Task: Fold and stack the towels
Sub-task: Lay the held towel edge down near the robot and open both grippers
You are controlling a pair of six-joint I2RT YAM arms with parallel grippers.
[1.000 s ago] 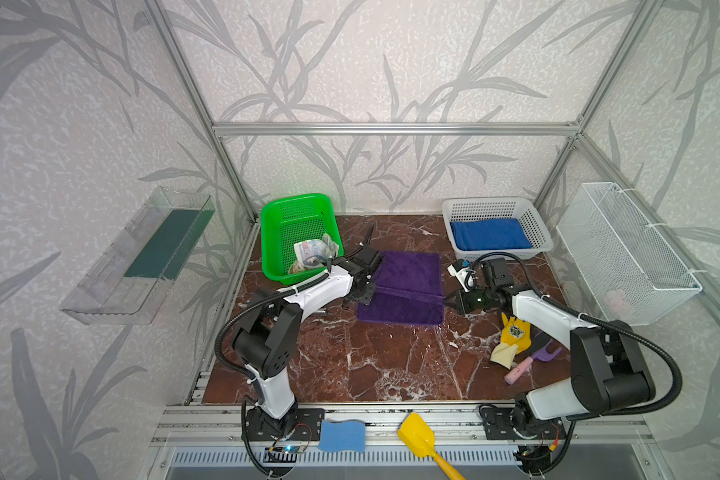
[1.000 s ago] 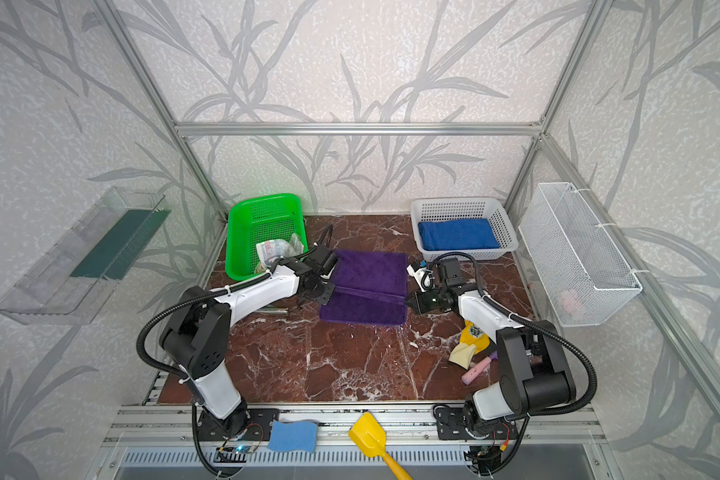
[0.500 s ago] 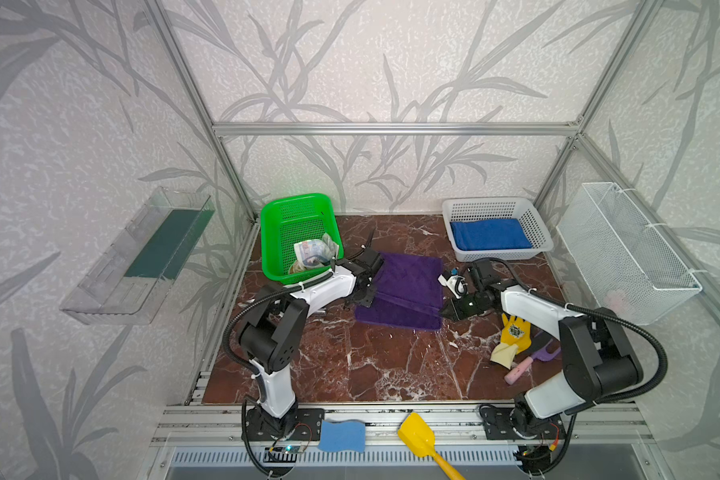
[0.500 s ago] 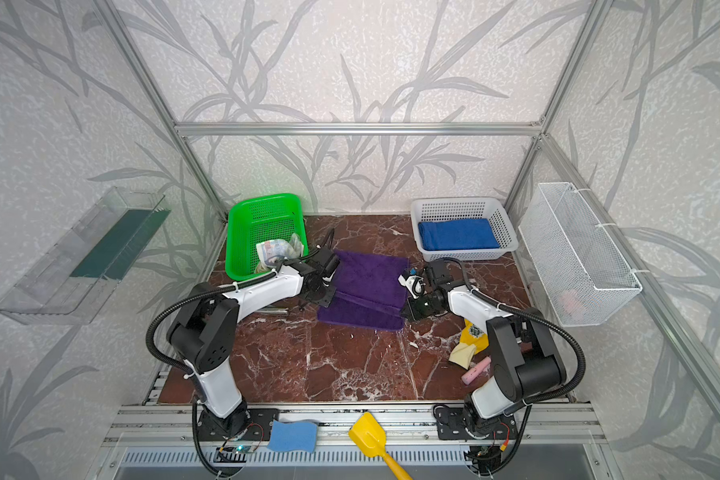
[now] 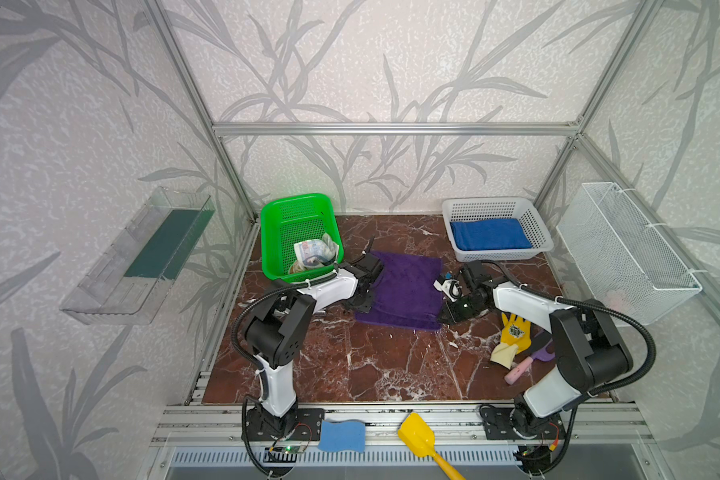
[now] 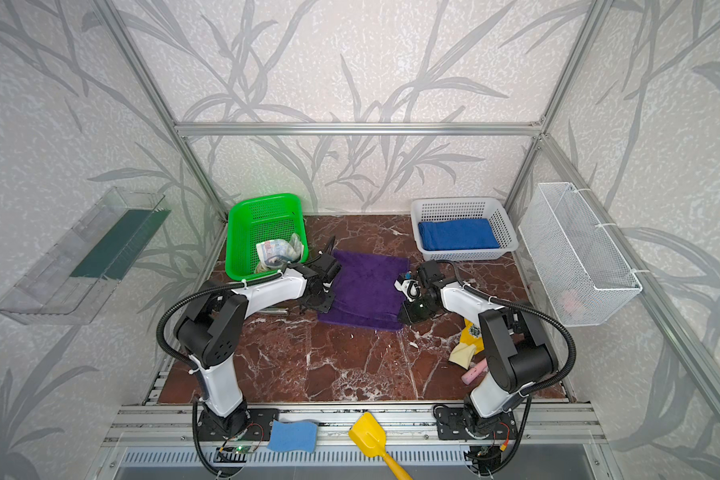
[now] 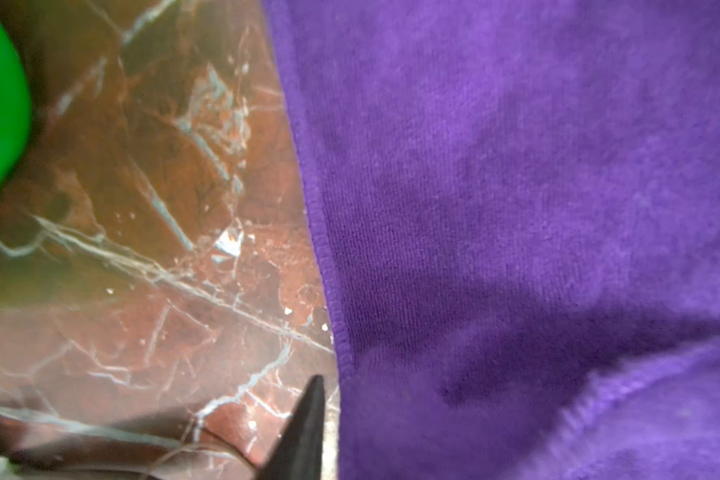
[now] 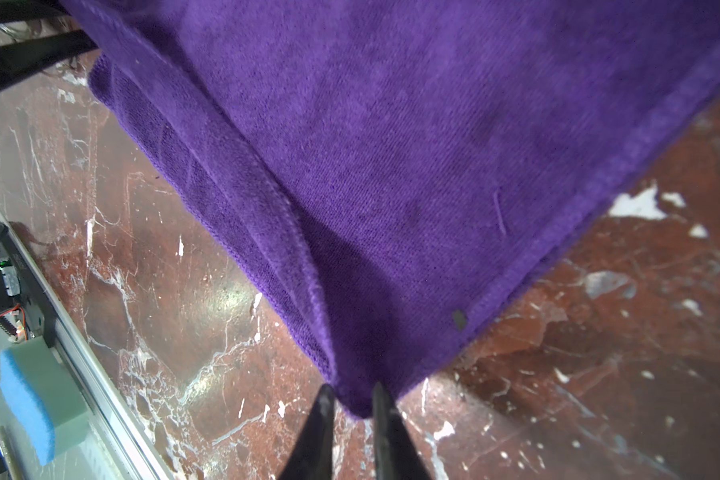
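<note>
While the purple towel (image 5: 406, 286) lies folded mid-frame, the right gripper (image 8: 352, 400) stands narrowly parted at its corner, and the left gripper's (image 5: 361, 300) jaws are a little open.

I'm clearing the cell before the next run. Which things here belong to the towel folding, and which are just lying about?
Part of the job:
purple towel, laid out in the middle
blue towel, in the white basket

Just lying about:
printed plastic packaging, in the green basket
yellow glove
blue sponge
yellow scoop
pink-handled tool
</note>
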